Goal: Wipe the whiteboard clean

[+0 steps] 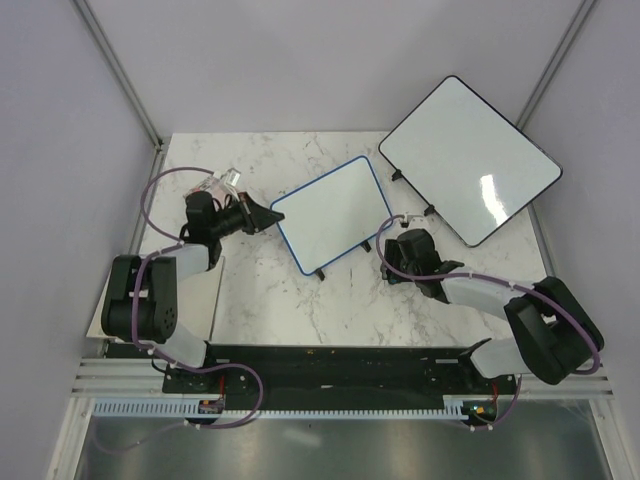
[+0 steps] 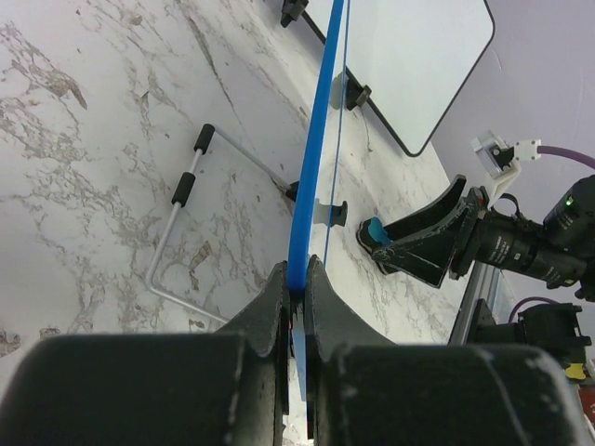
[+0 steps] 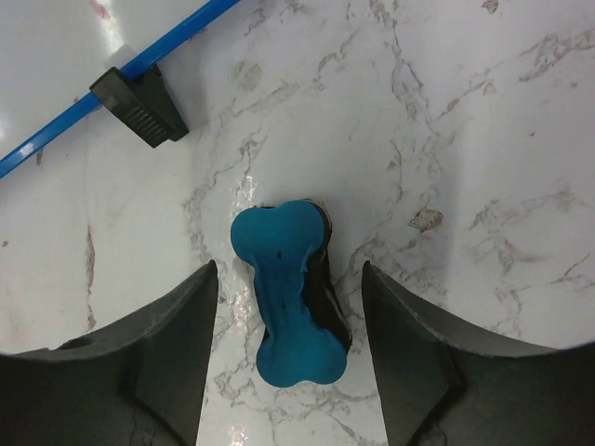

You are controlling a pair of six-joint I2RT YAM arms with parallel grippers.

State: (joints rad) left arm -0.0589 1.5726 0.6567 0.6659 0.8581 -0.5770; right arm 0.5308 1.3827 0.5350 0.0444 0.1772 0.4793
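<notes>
While the left tool [image 2: 297,279] clamps the whiteboard [image 1: 333,212] by its frame, the right tool [image 3: 288,274] stands spread around the blue eraser [image 3: 284,237], and wiping looks finished.

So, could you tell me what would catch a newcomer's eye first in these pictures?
Probably the blue-framed whiteboard mid-table, its left edge pinched in the left arm's shut jaws. Next, the blue bone-shaped eraser lying on the marble table between the right arm's open jaws, and the larger dark-framed board at the far right.
</notes>
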